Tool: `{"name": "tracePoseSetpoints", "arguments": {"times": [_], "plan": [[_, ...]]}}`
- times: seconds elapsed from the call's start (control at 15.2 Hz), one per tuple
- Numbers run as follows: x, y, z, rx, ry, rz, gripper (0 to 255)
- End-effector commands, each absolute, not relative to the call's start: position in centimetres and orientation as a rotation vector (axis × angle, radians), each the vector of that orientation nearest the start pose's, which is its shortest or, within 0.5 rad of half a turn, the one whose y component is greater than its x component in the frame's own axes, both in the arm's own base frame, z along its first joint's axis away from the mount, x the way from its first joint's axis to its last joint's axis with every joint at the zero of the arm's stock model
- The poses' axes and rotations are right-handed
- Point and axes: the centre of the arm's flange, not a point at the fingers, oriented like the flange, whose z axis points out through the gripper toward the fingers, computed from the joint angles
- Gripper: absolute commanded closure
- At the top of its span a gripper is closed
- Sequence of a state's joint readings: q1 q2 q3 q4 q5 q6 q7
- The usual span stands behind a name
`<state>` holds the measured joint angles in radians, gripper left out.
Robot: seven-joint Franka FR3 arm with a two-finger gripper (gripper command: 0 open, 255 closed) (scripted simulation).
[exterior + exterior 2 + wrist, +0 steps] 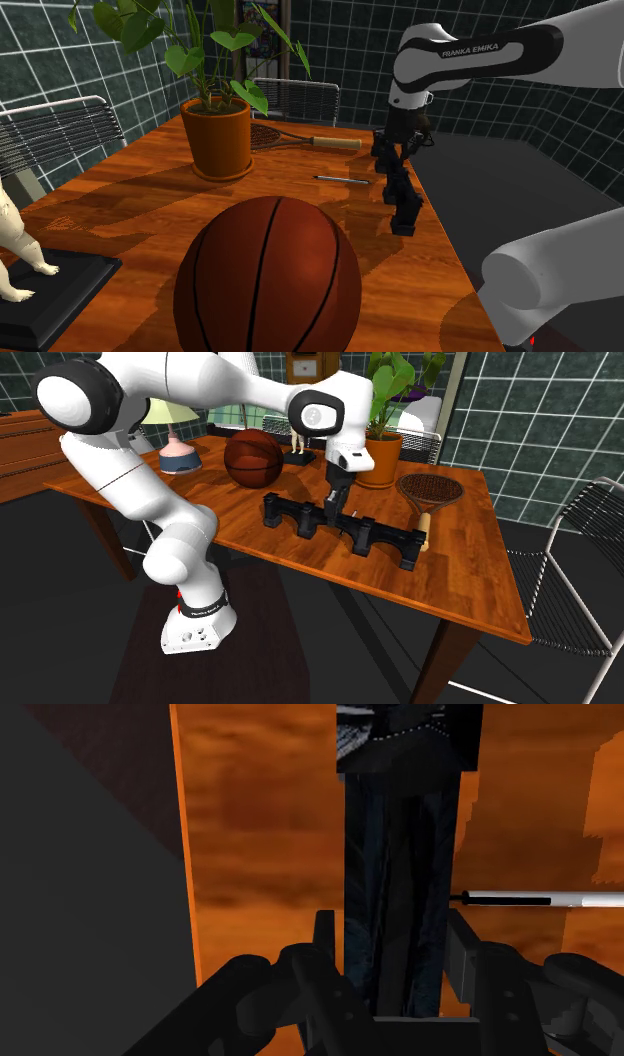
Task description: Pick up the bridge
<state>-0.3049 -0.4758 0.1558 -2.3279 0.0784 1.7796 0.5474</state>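
1 arm bends down over the table edge, hand open around the black bridge.

Home dining table, chairs, houseplant

Evenly lit; potted plant and basketball cast soft shadows on the table; wrist view dimmer

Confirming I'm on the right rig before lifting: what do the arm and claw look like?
The arm has glossy white, rounded links with dark joints. One dark section carries white FRANKA EMIKA lettering. The claw is all black.
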Motion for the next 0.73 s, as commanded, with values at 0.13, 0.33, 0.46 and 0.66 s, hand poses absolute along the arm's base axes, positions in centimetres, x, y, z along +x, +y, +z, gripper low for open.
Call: {"name": "tracePoseSetpoints", "arguments": {"times": [0.13, 0.33, 0.46, 0.66], "plan": [[39.8, -4.7, 53.1, -2.938, 1.132, 0.118, 255], [39.8, -4.7, 54.6, -2.938, 1.132, 0.118, 255], [39.8, -4.7, 55.7, -2.938, 1.132, 0.118, 255], [39.8, -4.7, 57.3, -2.938, 1.132, 0.118, 255]]}}
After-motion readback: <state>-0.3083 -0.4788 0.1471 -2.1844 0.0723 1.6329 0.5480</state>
